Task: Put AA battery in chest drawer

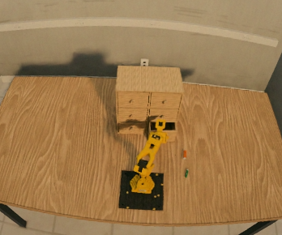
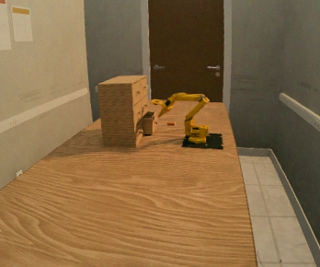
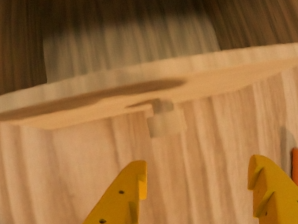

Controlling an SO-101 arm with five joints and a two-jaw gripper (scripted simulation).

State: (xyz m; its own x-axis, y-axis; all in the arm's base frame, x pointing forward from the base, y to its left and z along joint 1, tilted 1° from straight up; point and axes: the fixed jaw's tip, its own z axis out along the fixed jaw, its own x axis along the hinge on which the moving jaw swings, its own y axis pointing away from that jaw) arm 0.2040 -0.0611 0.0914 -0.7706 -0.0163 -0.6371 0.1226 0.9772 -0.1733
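The chest [image 1: 149, 79] [image 2: 116, 110] stands at the back of the table. Its bottom right drawer [image 1: 170, 136] [image 2: 150, 123] [image 3: 215, 66] is pulled out; the part of its floor in view is bare. My gripper [image 2: 162, 112] [image 3: 197, 175] is open and empty, over the front of that drawer, with the knob [image 3: 166, 122] beyond the fingertips in the wrist view. A small orange and white cylinder [image 1: 185, 154] [image 2: 171, 123] and a small green one [image 1: 186, 173] lie on the table right of the arm. They are too small to tell which is the AA battery.
The other drawers look shut. The arm's base stands on a black mat [image 1: 124, 202] [image 2: 217, 144] at the table's front. The wall is behind the chest. The orange thing [image 3: 295, 167] shows at the right edge of the wrist view.
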